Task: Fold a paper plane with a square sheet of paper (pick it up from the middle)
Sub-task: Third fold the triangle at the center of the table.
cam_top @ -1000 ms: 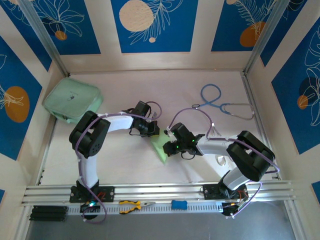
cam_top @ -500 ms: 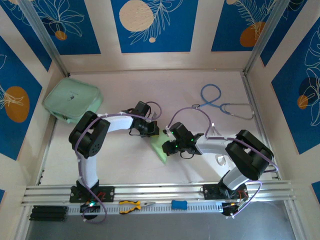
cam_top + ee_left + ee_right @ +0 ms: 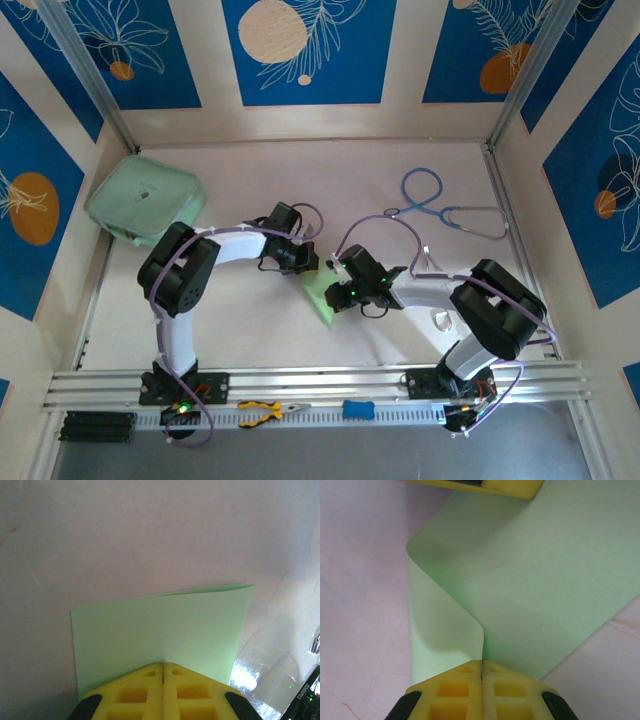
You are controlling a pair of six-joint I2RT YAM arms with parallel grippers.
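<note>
Top external shows the two arms meeting near the middle of the table (image 3: 250,320). The left gripper (image 3: 303,262) and the right gripper (image 3: 335,288) sit at opposite sides of the square sheet of paper (image 3: 323,303), well apart from the mint-green pouch (image 3: 145,200) in the far left corner.

In the left wrist view the yellow fingers (image 3: 135,692) are pressed together with no gap, pinching the near edge of the sheet (image 3: 160,622). Its far edge shows two layers parting slightly at the right corner.

The right wrist view has its own fingers (image 3: 512,690) closed tight on the paper (image 3: 545,580) too, where a flap curls up and over in a soft bend (not a pressed crease). The left gripper's yellow tips (image 3: 475,484) show at the top edge of that view.

The step in hand looks like the first centre fold, with the sheet doubled but not flattened. To do it well, the left gripper should act as a fixed anchor while the right one carries its flap across until the free edges meet squarely. Only then should the bend be pressed flat, working from the middle outwards. Pulling the two pinches apart risks a tear or a skewed crease, which would leave the plane lopsided.
</note>
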